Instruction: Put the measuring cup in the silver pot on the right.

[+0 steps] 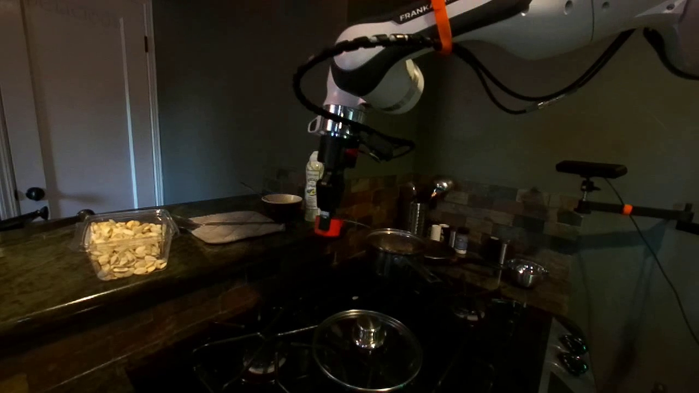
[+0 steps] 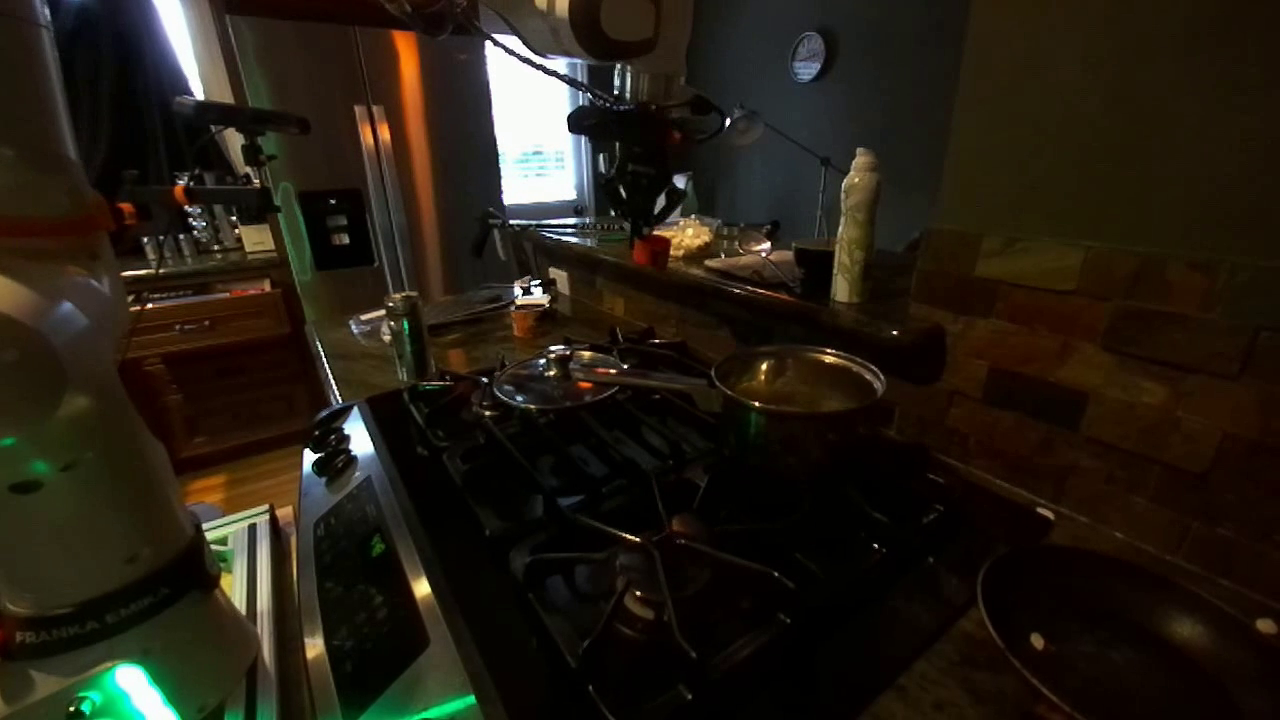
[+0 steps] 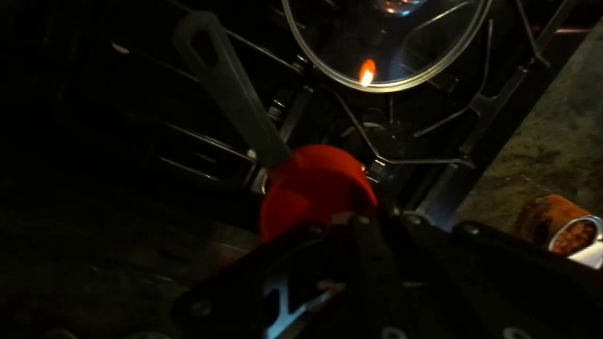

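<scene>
The red measuring cup (image 1: 328,227) hangs in the air at my gripper's fingertips (image 1: 326,215), over the edge between raised counter and stove. In an exterior view the cup (image 2: 651,251) is below the gripper (image 2: 648,222). In the wrist view the cup (image 3: 320,183) shows its open mouth, and its grey handle points away up-left. The gripper (image 3: 388,219) is shut on the cup's rim side; the tips are dark. The silver pot (image 1: 393,265) stands lidless on the stove, apart from the cup. Its rim (image 2: 798,410) and long handle show in an exterior view. It is not seen in the wrist view.
A knobbed glass lid (image 1: 367,349) is on the stove, also in the wrist view (image 3: 386,87). A clear tub (image 1: 128,245), a spray bottle (image 1: 313,185) and a bowl (image 1: 281,203) stand on the raised counter. A dark pan (image 2: 1110,640) sits beside the stove.
</scene>
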`<control>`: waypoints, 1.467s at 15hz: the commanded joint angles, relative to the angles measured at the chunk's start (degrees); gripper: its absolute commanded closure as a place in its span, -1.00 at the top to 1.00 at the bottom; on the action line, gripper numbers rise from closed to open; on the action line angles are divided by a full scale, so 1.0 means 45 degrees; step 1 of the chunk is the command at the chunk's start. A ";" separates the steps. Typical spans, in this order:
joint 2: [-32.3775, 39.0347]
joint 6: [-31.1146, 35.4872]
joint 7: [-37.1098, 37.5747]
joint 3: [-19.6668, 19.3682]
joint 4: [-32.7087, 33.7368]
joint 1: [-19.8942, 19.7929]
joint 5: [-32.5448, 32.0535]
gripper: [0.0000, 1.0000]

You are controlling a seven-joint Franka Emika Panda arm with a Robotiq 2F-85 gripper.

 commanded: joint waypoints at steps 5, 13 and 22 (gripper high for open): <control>-0.0284 0.0677 0.0876 -0.0393 -0.0987 -0.0029 -0.1475 -0.97; -0.0421 0.0762 0.0526 -0.1834 -0.1428 -0.1089 -0.7330 -0.97; 0.1360 0.3081 0.2265 -0.2223 -0.1377 -0.1408 -0.7980 -0.97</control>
